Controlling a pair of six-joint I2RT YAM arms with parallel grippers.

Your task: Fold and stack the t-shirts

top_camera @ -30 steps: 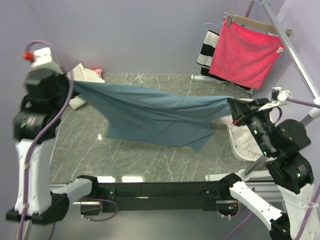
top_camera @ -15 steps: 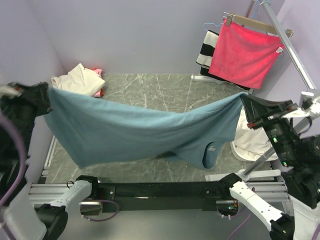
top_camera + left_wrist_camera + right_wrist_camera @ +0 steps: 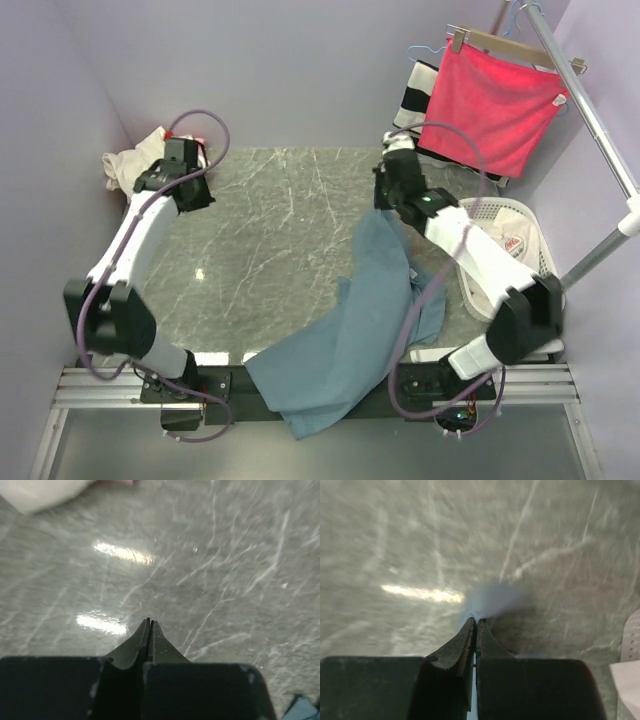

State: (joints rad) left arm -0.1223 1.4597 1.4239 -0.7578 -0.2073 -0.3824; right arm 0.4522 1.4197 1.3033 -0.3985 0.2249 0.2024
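The blue-grey t-shirt [image 3: 360, 320] trails from my right gripper [image 3: 384, 207] across the table and over its near edge. The right gripper is shut on one end of it, and a blurred blue fold [image 3: 492, 599] shows at its tips [image 3: 476, 620]. My left gripper [image 3: 197, 197] is shut with nothing in it, well above bare marble at the far left [image 3: 150, 622]. A cream t-shirt [image 3: 128, 163] with a pink one under it lies bunched in the far left corner, close behind the left gripper. A white t-shirt with red print [image 3: 508, 240] lies in the basket.
A white laundry basket [image 3: 535, 225] stands at the table's right edge beside the right arm. Behind it a rack [image 3: 590, 120] carries a pink-red towel [image 3: 490, 105] on a hanger and a black-and-white striped cloth [image 3: 414, 98]. The grey marble table [image 3: 270, 230] is walled at back and left.
The shirt was stretched in the air between both grippers. The left gripper has let go and both arms have swung inward; the shirt now trails from the right gripper alone.
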